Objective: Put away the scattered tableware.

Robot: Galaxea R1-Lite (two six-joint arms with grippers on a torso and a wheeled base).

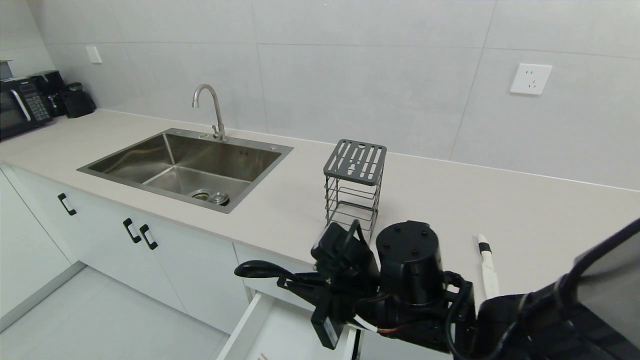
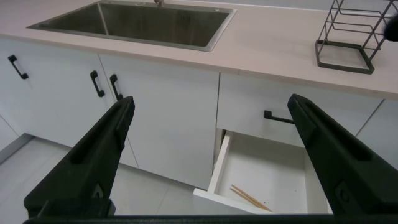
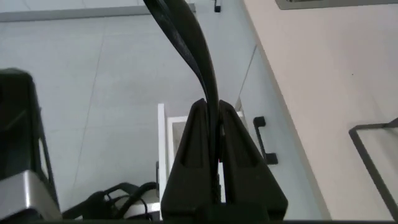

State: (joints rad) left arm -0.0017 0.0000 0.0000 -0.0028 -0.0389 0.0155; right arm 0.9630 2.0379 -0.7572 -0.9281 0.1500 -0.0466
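Observation:
My right gripper (image 1: 305, 285) is shut on a black spoon (image 1: 260, 270), held out past the counter's front edge above the open white drawer (image 1: 250, 325). The right wrist view shows the pads (image 3: 233, 134) clamped on the spoon's handle (image 3: 186, 43), with the drawer (image 3: 163, 143) below. My left gripper (image 2: 210, 102) hangs open in front of the cabinets, nothing between its fingers (image 2: 112, 134). A pair of chopsticks (image 2: 252, 198) lies in the drawer (image 2: 219, 168). A white-bladed knife (image 1: 487, 265) lies on the counter at the right.
A dark wire rack (image 1: 355, 185) with a slotted top stands on the beige counter (image 1: 525, 215). The steel sink (image 1: 145, 160) with its tap (image 1: 212, 107) is at the left. A microwave (image 1: 20, 105) stands far left. Cabinet doors with black handles (image 1: 140, 232) lie below.

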